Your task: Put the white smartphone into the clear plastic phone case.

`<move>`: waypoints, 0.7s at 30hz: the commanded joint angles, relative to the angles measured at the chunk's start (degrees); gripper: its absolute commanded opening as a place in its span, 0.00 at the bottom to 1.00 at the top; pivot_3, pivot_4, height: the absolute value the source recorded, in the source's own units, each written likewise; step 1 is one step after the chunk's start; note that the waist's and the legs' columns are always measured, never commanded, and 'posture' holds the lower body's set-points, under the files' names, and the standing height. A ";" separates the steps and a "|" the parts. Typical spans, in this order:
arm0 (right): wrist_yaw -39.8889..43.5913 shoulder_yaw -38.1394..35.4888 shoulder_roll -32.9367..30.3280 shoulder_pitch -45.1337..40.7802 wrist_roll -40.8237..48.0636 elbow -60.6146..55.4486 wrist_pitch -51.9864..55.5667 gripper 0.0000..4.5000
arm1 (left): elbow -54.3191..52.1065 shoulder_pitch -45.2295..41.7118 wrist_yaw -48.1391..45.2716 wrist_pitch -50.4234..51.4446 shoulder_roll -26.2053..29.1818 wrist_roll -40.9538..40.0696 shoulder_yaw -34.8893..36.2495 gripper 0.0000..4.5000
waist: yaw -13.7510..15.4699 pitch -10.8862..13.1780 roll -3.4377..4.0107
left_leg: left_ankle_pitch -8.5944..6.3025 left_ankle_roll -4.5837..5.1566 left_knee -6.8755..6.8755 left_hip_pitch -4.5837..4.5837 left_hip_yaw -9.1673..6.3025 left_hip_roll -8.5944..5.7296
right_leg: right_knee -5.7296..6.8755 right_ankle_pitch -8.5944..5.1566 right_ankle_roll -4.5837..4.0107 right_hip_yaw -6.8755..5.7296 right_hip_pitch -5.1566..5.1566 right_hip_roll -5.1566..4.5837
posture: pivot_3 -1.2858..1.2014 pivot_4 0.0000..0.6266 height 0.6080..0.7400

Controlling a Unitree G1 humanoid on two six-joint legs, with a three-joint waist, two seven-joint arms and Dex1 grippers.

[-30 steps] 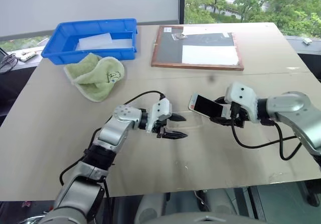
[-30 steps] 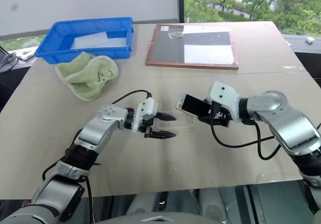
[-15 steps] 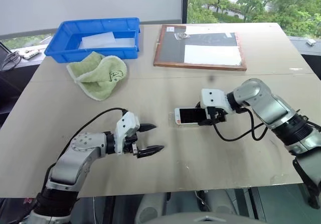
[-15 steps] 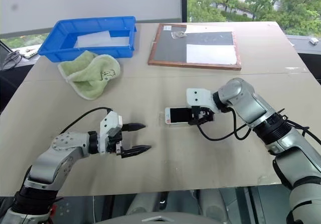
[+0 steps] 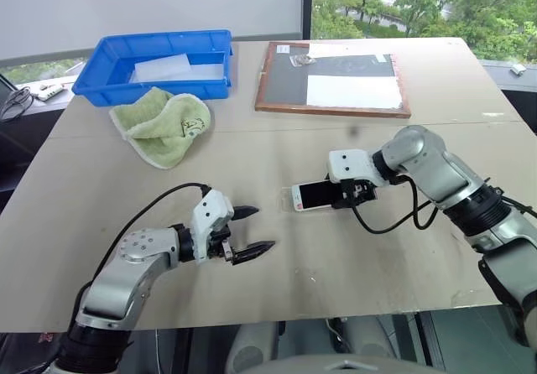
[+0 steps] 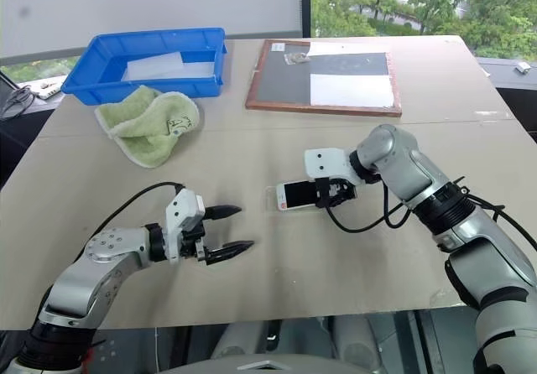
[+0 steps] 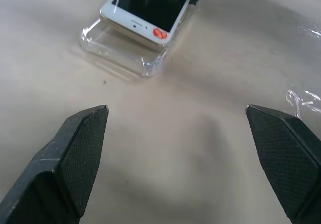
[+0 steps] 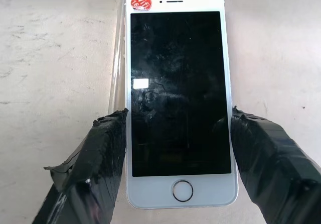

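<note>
The right pincer [image 8: 175,148] is clamped on the long edges of the white smartphone [image 8: 175,93], screen up, its far end resting over the clear plastic phone case [image 7: 123,53] on the tabletop [image 5: 352,257]. The left pincer [image 5: 254,230] stands with its fingers spread apart and empty, well short of the case's near edge, bare tabletop between them.

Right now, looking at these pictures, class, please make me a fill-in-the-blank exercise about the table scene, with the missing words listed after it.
1. The right claw grips the white smartphone by its two long ____.
2. The left claw is open and holds ____.
3. The crumpled green towel lies just in front of the ____ plastic bin.
4. The smartphone's screen faces ____.

Missing words: edges; nothing; blue; up
</note>
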 commanded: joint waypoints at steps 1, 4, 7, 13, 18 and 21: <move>2.23 -0.73 -0.27 0.49 0.82 -3.42 3.02 0.62 | -1.07 -1.15 0.54 -1.00 -0.41 -0.01 -0.41 1.00 | 0.00 0.00 0.00 | 0.00 0.00 0.00 0.00 0.00 0.00 | 0.00 0.00 0.00 0.00 0.00 0.00 | 0.52 0.24 1.00; 1.85 -1.58 -0.54 1.06 0.96 -5.53 4.55 1.00 | -0.28 -2.48 0.92 -0.88 -0.87 0.14 -1.16 1.00 | 0.07 0.00 0.00 | 0.00 0.00 0.00 -0.02 -0.01 0.00 | 0.00 0.00 0.00 -0.01 0.00 0.00 | 0.52 0.24 1.00; -0.52 -4.08 -0.08 1.24 1.55 -7.76 7.39 1.00 | -0.29 -3.76 1.53 -0.14 -1.37 -0.08 -1.64 1.00 | 0.04 0.00 0.00 | 0.00 0.00 0.00 -0.02 0.00 -0.01 | 0.00 0.00 0.00 0.00 -0.01 0.00 | 0.52 0.24 1.00; -2.55 -10.46 1.06 -0.11 7.19 -12.90 16.19 0.83 | 1.36 -5.19 1.83 -0.88 -2.31 0.05 -1.69 1.00 | -0.06 0.00 0.00 | 0.00 0.00 0.00 -0.02 0.00 -0.01 | 0.00 0.00 0.00 0.01 -0.02 0.00 | 0.52 0.24 1.00; -9.55 -12.11 8.53 3.70 10.02 -11.68 16.59 0.29 | 3.09 -4.24 0.40 -2.55 -2.45 -1.12 -0.51 0.88 | -0.12 -0.01 -0.01 | 0.00 0.00 -0.01 0.00 0.00 0.00 | 0.01 0.00 0.00 0.01 -0.01 0.01 | 0.52 0.24 1.00; -13.80 -11.16 12.46 7.08 9.42 -9.23 13.86 0.00 | 3.12 -3.13 0.47 -3.14 -2.42 -1.79 0.79 0.61 | -0.09 0.00 0.00 | 0.00 0.00 -0.02 -0.02 0.01 0.00 | 0.01 0.01 -0.01 0.03 -0.03 0.00 | 0.52 0.24 1.00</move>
